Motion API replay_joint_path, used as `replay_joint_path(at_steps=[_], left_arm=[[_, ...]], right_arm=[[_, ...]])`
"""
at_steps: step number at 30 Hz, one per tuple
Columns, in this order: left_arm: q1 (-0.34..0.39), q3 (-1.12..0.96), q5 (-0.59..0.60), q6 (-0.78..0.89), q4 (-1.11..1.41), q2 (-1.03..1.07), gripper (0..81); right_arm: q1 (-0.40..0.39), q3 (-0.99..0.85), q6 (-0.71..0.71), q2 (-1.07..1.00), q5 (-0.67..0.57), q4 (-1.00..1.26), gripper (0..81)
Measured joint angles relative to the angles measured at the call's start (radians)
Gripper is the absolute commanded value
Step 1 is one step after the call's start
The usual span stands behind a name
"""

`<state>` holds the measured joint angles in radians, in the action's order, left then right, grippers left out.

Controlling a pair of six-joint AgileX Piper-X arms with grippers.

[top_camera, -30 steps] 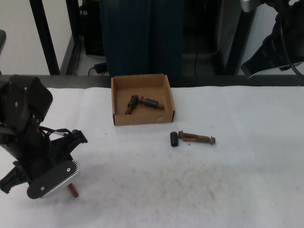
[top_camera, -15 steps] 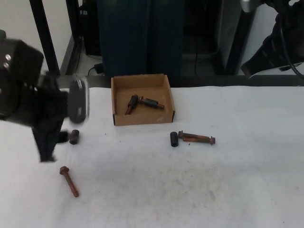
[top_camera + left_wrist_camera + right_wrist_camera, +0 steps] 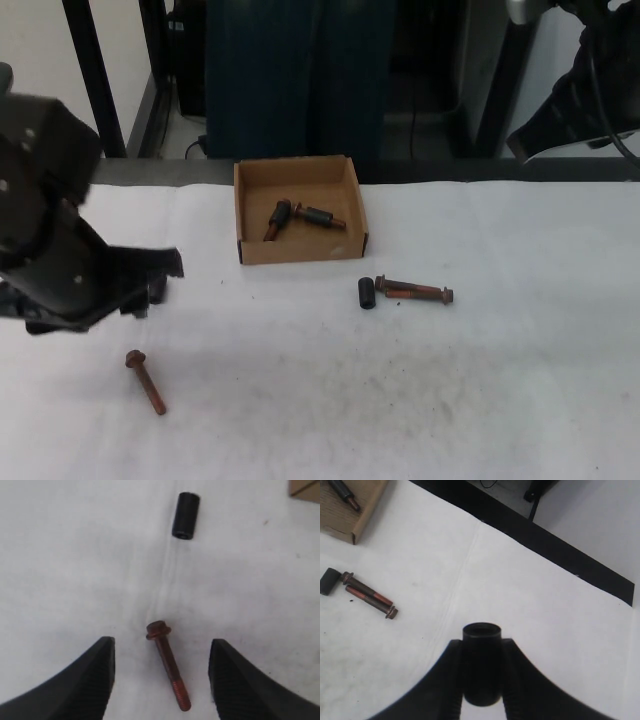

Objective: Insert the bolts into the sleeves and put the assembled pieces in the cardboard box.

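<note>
Five bolts and five sleeves are showing in all. Two assembled pieces [image 3: 279, 217] [image 3: 320, 217] are lying inside the cardboard box [image 3: 300, 248], each a black sleeve with a rusty bolt end sticking out. They are resting close together and angled toward each other. The box is sitting at the far middle of the white worktop [image 3: 480, 400].

Three bolts are lying loose. A pair of bolts [image 3: 415, 291] is lying side by side in front of the box's right corner. A loose sleeve [image 3: 367, 293] is lying just beside the head at their left end. The third bolt [image 3: 168, 672] is lying alone toward the near left of the worktop. It is looking rust-orange, with a flanged hex head and a threaded tip. A second loose sleeve [image 3: 186, 522] is lying well apart from it, beyond its head. This sleeve is showing as a short, plain black cylinder with a hollow end.

The left arm [image 3: 60, 260] is hanging over the left side of the worktop. Its jaws are standing wide open, one of the two dark fingers [image 3: 95, 685] on each side of the lone bolt and touching nothing.

The right arm's jaws are clamping the fifth sleeve [image 3: 481, 670] between them. Its open round end is pointing away from the wrist, above bare white worktop.
</note>
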<state>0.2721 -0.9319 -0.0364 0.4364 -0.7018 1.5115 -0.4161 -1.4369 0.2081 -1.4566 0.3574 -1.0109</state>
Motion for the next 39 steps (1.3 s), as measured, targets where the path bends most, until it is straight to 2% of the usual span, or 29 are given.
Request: replay_joint_path(at_steps=[6,10,14,19,28,34,39], left_arm=[[0.134,0.0,-0.159,0.129,-0.02,0.05,53.1],[0.231,0.0,-0.22,0.171,-0.023,0.077,53.1],[0.271,0.0,-0.269,0.184,-0.025,0.093,53.1],[0.26,0.014,-0.308,0.197,-0.033,0.099,53.1],[0.227,0.019,-0.315,0.313,-0.024,0.111,53.1],[0.212,0.019,-0.256,0.417,0.0,0.16,53.1],[0.195,0.02,-0.253,0.469,0.055,0.158,53.1]], right_arm=[[0.0,0.0,0.0,0.0,0.0,0.0,0.0],[0.0,0.0,0.026,0.0,0.0,0.0,0.0],[0.0,0.0,0.103,0.0,0.04,-0.015,0.0],[0.0,0.0,0.105,0.0,0.124,-0.023,0.0],[0.0,0.0,0.114,0.0,0.153,-0.023,0.0],[0.0,0.0,0.191,0.0,0.163,-0.023,0.0],[0.0,0.0,0.216,0.0,0.21,-0.024,0.0]])
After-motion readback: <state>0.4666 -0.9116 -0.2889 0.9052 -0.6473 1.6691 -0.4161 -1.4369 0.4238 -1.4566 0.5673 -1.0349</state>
